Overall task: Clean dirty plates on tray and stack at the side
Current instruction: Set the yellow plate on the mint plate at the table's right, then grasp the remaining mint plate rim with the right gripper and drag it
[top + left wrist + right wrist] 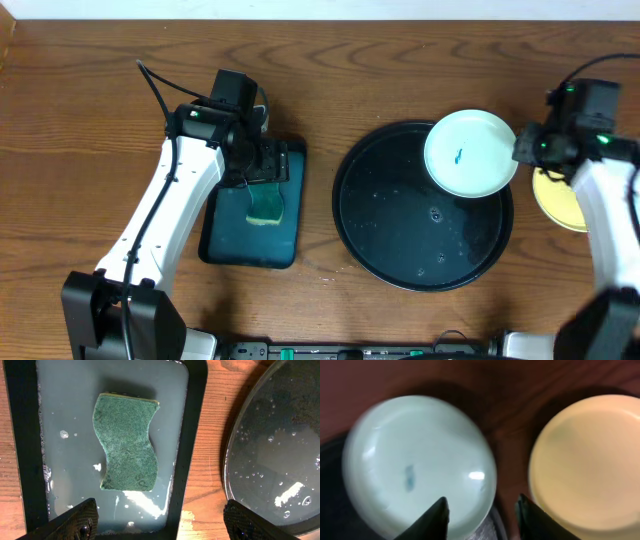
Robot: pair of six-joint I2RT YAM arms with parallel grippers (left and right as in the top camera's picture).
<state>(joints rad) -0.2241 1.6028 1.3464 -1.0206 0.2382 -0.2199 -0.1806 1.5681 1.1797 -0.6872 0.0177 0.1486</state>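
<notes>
Overhead: white plate (pixel 471 152) face-up, overlapping black tray (pixel 380 230) at its upper-right rim, blue smear (pixel 459 157) running top-to-bottom; yellow plate (pixel 555 205) on counter (pixel 90 90), right edge. Right hand (pixel 480 515) part-open, well above white plate's right rim. Left hand (pixel 161 522) wide open over sponge (pixel 127 442).

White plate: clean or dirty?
Dirty. The white plate shows a small blue-green smear near its centre in both the overhead and right wrist views; it overlaps the black tray's far-right rim.
</notes>
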